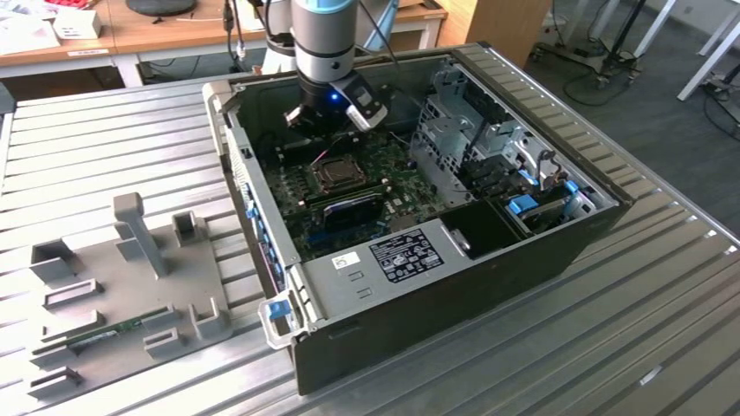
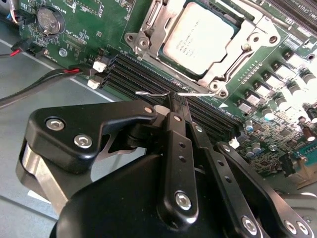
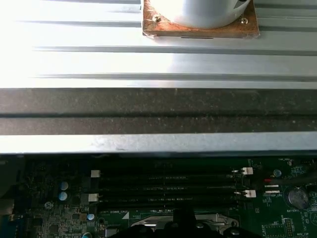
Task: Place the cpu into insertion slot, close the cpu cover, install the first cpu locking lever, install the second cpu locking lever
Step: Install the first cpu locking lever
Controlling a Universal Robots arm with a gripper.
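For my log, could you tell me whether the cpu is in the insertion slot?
In: the cpu lies flat within the insertion slot.

1. I noted the open computer case (image 1: 463, 286) lying on its side on the ribbed metal table (image 1: 116, 130), interior facing up.
2. The green motherboard (image 2: 114, 25) carried long black memory slots (image 2: 143, 79), which ran in parallel rows in both wrist views.
3. A coin cell battery (image 2: 49, 20) sat near the board's edge. Red and black wires (image 2: 54, 77) ended at small black connectors (image 2: 99, 66) beside the slots.
4. A grey fixture tray (image 1: 127, 295) with upright blocks lay on the table at the exterior view's left of the case. A green memory stick (image 1: 110, 334) stood on edge in it.
5. A printed label (image 1: 405, 254) sat on a grey metal housing inside the case. Blue tabs (image 1: 526, 206) showed in the drive bay.
6. In the first wrist view I recorded a copper-coloured plate (image 3: 198, 27) on the table, under a white round body.
7. Wooden desks (image 1: 173, 30) stood behind.
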